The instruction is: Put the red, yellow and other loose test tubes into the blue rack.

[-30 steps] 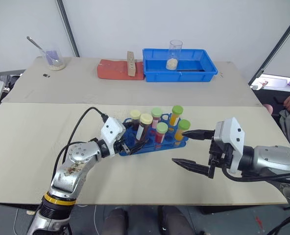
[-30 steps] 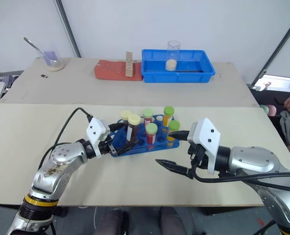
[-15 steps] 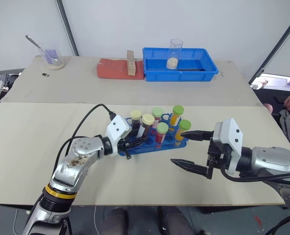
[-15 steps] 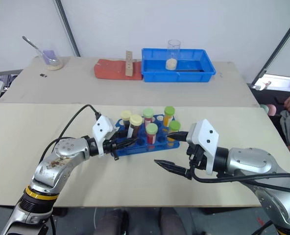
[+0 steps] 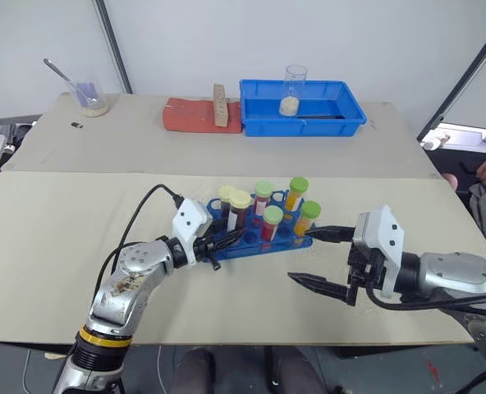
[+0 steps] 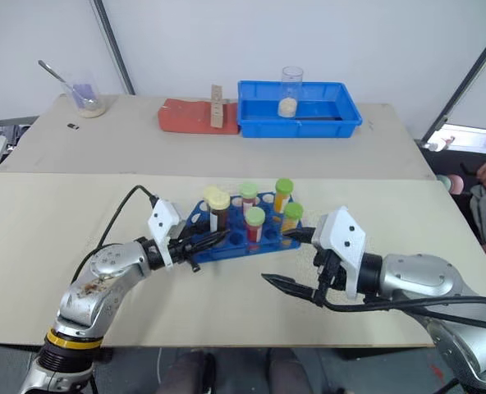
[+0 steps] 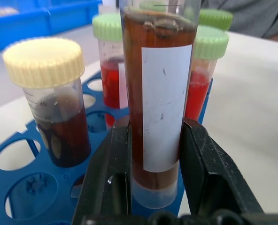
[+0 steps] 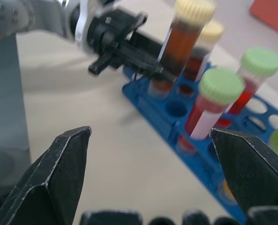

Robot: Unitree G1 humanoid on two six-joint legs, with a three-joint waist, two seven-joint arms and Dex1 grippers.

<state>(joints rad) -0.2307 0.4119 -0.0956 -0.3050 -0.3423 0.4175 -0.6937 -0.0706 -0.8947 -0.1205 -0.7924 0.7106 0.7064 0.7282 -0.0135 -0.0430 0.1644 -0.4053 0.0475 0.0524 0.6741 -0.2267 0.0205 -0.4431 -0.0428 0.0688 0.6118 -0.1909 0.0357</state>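
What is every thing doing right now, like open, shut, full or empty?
Left tool: shut on the brown tube.
Right tool: open, holding nothing.
Brown tube: capped, upright in the rack.
Rack: on the table, six capped tubes standing in it.
Tray: holds a beaker.
Beaker: upright, a little pale stuff inside.
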